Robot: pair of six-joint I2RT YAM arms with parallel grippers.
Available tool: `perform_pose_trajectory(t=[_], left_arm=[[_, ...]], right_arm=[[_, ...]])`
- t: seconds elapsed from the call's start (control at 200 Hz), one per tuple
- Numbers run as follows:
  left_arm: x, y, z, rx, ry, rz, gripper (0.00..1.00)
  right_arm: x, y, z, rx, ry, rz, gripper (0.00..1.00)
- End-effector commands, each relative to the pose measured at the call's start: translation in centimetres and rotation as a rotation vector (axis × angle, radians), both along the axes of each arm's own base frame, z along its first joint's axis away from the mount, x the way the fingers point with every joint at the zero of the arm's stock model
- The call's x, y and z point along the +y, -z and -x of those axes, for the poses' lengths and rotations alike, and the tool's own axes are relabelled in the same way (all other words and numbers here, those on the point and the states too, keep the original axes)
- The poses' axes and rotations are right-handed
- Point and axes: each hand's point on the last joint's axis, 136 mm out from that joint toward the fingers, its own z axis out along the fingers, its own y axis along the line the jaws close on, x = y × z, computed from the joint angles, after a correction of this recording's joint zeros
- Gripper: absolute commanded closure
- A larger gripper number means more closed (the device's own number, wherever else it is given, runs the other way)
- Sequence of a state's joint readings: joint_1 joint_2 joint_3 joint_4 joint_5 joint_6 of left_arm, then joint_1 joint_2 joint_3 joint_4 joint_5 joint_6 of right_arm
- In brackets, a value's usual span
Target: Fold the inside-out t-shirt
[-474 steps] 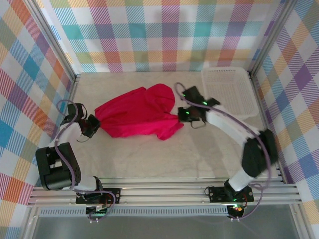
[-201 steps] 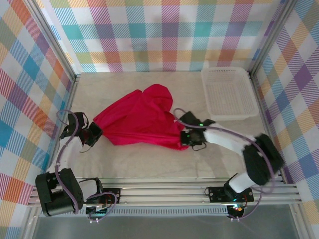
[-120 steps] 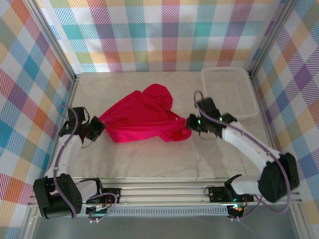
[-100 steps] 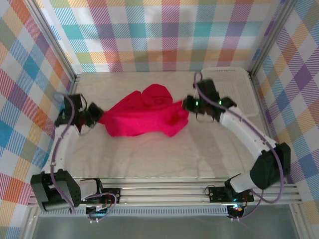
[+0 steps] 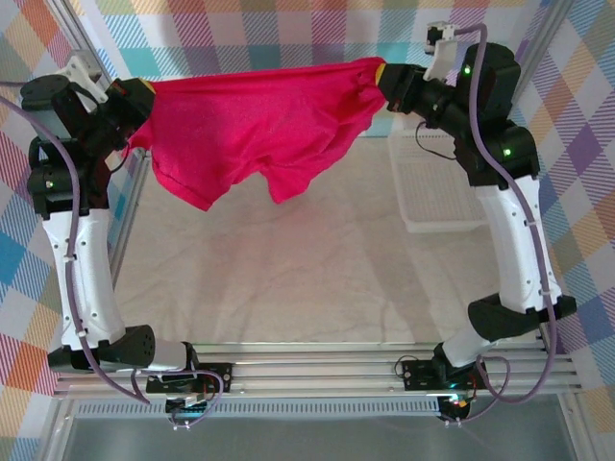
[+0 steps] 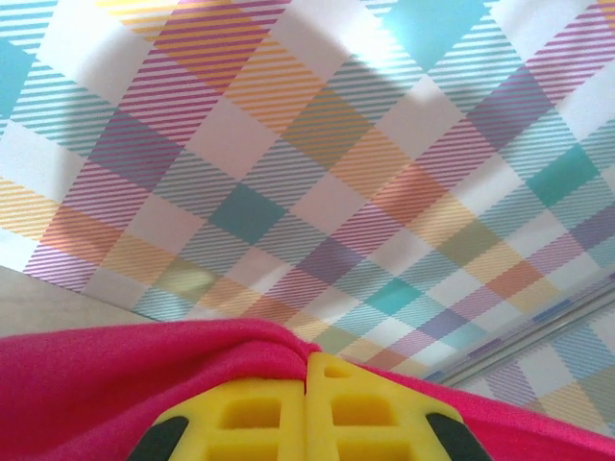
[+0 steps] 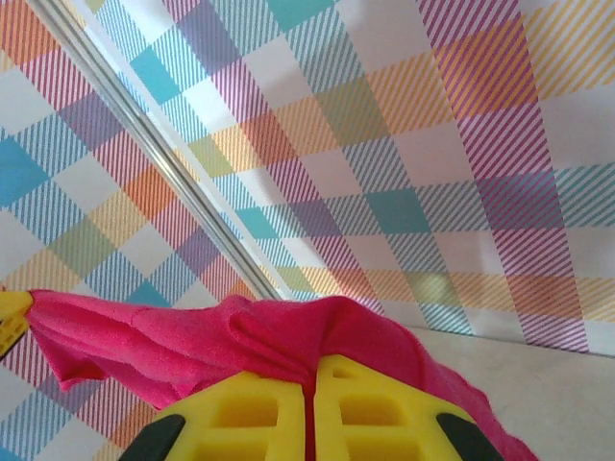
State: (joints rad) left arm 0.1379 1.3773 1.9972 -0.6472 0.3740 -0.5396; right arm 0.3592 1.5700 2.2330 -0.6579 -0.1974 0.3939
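I hold the shirt above the table, left gripper and right gripper clamped on its top edge; limp, light cloth, I judge, best gripped at corners.

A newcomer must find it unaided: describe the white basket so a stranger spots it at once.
On the pale table inside plaid walls, look to the far right corner, below the raised right arm. The white basket lies flat there; unlike the red t-shirt stretched in the air between left pincer and right pincer, it is rigid and mesh-walled.
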Motion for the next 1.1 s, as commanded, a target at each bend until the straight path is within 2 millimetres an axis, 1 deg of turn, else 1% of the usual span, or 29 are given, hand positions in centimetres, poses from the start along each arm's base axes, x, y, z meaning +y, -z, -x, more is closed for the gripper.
perform_pose_trajectory(t=[0.0,0.06,0.135,0.175,0.19,0.235,0.295,0.34,0.35,0.36,0.37,0.415,0.465,0.495,0.525,0.54,0.57,0.585,0.66,0.69,0.745,0.84,0.92,1.01,1.03,1.095], left_arm=[[0.4,4.8,-0.7,0.120,-0.007,-0.032,1.00],[0.3,8.5,-1.2,0.190,0.006,-0.024,1.00],[-0.4,15.0,-1.5,0.316,0.044,-0.004,1.00],[-0.8,18.7,-1.2,0.389,0.056,0.005,1.00],[-1.0,19.8,-1.1,0.407,0.061,0.006,1.00],[-1.9,24.0,-0.5,0.473,0.080,0.010,1.00],[-2.5,29.1,0.8,0.555,0.065,0.008,1.00],[-3.0,32.5,1.7,0.605,0.065,0.013,1.00],[-3.1,33.0,1.8,0.608,0.064,0.014,1.00],[-3.2,34.3,2.3,0.636,0.062,0.015,1.00],[-3.3,34.9,2.5,0.649,0.059,0.017,1.00],[-3.8,37.3,3.4,0.691,0.060,0.022,1.00],[-4.4,39.1,4.0,0.721,0.068,0.022,1.00],[-4.9,39.9,4.4,0.733,0.074,0.019,1.00],[-5.2,40.4,4.6,0.743,0.075,0.013,1.00],[-5.3,40.6,4.6,0.745,0.076,0.008,1.00],[-5.5,40.9,4.8,0.750,0.075,0.003,1.00],[-5.6,41.0,4.8,0.752,0.075,0.003,1.00],[-6.1,40.9,4.6,0.749,0.081,0.002,1.00],[-6.4,40.9,4.4,0.747,0.085,0.001,1.00],[-6.7,40.7,4.2,0.745,0.092,-0.005,1.00],[-7.1,40.6,3.7,0.750,0.103,-0.017,1.00],[-7.1,40.4,3.5,0.752,0.106,-0.028,1.00],[-7.0,40.0,3.4,0.751,0.105,-0.038,1.00],[-7.0,40.0,3.4,0.751,0.104,-0.041,1.00],[-7.0,39.5,3.3,0.743,0.106,-0.042,1.00]], right_arm=[[0.5,6.0,-1.0,0.125,-0.027,0.083,1.00],[0.4,10.2,-1.4,0.204,-0.010,0.096,1.00],[0.5,16.4,-1.5,0.325,-0.020,0.091,1.00],[0.5,20.3,-1.4,0.404,-0.014,0.083,1.00],[0.5,21.9,-1.4,0.435,-0.014,0.082,0.99],[0.3,27.0,-1.1,0.533,0.004,0.078,0.96],[-0.9,34.1,-0.7,0.690,0.070,0.095,0.97],[-2.5,39.1,-0.5,0.812,0.140,0.110,0.98],[-3.0,40.2,-0.5,0.842,0.160,0.111,0.99],[-3.3,41.1,-0.4,0.868,0.175,0.112,0.99],[-3.8,42.1,-0.4,0.895,0.194,0.112,1.00],[-5.3,45.6,-0.3,1.002,0.245,0.101,1.00],[-6.2,48.1,-0.4,1.079,0.266,0.115,1.00],[-6.4,48.8,-0.6,1.099,0.270,0.137,1.00],[-6.4,49.3,-0.9,1.110,0.268,0.152,0.98],[-6.3,49.3,-1.1,1.114,0.263,0.156,0.96],[-6.1,49.4,-1.3,1.122,0.253,0.159,0.87],[-6.1,49.3,-1.4,1.124,0.250,0.161,0.85],[-5.9,48.2,-1.8,1.105,0.237,0.159,0.81],[-5.8,47.6,-1.7,1.094,0.233,0.160,0.78],[-5.6,46.3,-1.3,1.063,0.219,0.173,0.66],[-4.4,44.4,-0.1,1.028,0.148,0.190,0.57],[-3.2,43.4,1.0,1.036,0.075,0.155,0.54],[-2.3,42.7,2.2,1.030,0.037,0.159,0.54],[-2.2,42.5,2.5,1.023,0.035,0.165,0.55],[-1.6,41.8,3.6,0.988,0.022,0.195,0.66]])
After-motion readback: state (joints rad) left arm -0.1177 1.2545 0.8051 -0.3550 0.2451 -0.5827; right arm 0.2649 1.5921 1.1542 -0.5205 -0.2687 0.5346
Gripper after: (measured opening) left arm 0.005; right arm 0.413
